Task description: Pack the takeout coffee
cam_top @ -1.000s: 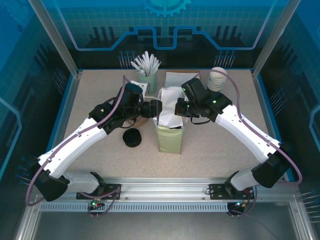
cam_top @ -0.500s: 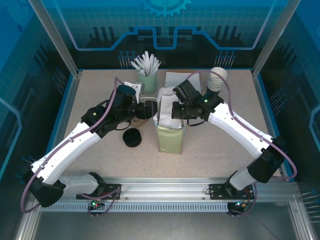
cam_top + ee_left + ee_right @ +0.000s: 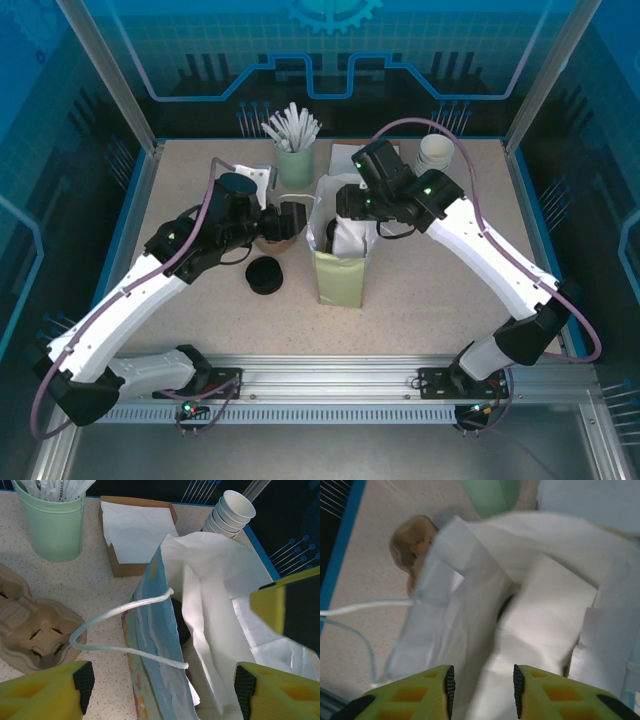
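The left claw (image 3: 163, 682) stands wide, its yellow fingers (image 3: 45, 692) far apart and gripping nothing. The mouth of the paper bag (image 3: 215, 580) lies just beneath and between them. The bag is thin creased paper, white inside and printed pale blue and yellow outside. Its white twisted cord handle (image 3: 100, 625) loops out toward the left finger.

The right claw (image 3: 481, 685) is parted only narrowly (this view is blurred), and white bag paper shows through the gap.

The takeout coffee (image 3: 183, 630) is inside the bag, just ahead of the left claw and below both claws. Only a dark curved sliver shows between the paper folds. It is probably the edge of the round lid, but which way its long axis points I cannot tell.

Ahead-left of the left claw sit a moulded brown pulp cup carrier (image 3: 30, 630) and a smooth mint-green cup (image 3: 50, 530) of white sticks. Straight ahead is a flat cardboard box of napkins (image 3: 135, 530), and ahead-right a leaning stack of white paper cups (image 3: 232, 512). A loose black lid (image 3: 264, 275), low and round, lies on the speckled table (image 3: 430, 300) behind the left claw.
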`<state>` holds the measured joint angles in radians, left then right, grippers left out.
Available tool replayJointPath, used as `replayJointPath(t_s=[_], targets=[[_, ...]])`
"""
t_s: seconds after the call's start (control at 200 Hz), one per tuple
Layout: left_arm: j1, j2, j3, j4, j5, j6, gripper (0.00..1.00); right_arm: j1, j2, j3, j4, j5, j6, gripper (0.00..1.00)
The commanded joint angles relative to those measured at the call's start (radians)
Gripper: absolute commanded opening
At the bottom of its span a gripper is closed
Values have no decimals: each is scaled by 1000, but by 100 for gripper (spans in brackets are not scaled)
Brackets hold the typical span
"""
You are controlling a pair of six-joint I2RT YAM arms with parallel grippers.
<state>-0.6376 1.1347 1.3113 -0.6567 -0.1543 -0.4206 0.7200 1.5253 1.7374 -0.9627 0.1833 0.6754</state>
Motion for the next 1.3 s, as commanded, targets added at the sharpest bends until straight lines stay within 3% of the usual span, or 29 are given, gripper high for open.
replayJointPath(t_s=[0.0, 0.335, 0.68, 0.87, 1.011, 1.111, 1.296], targets=[[12, -29, 9, -29, -17, -8, 76, 8, -2, 69, -48, 14, -39, 40], [40, -69, 35, -43, -60, 43, 78, -21, -89, 123, -7, 15, -158, 44], [142, -181, -14, -21, -177, 106, 84, -174, -332, -118, 137, 15, -286, 56], [204, -303, -198, 85, -244, 106, 85, -287, -480, -297, 184, 51, -407, 71], [237, -388, -370, 202, -328, 138, 91, -383, -570, -456, 262, 78, -479, 77], [260, -416, -480, 268, -378, 156, 99, -438, -627, -604, 364, 149, -481, 83], [292, -432, -701, 439, -396, 156, 99, -551, -680, -896, 607, 151, -428, 96]])
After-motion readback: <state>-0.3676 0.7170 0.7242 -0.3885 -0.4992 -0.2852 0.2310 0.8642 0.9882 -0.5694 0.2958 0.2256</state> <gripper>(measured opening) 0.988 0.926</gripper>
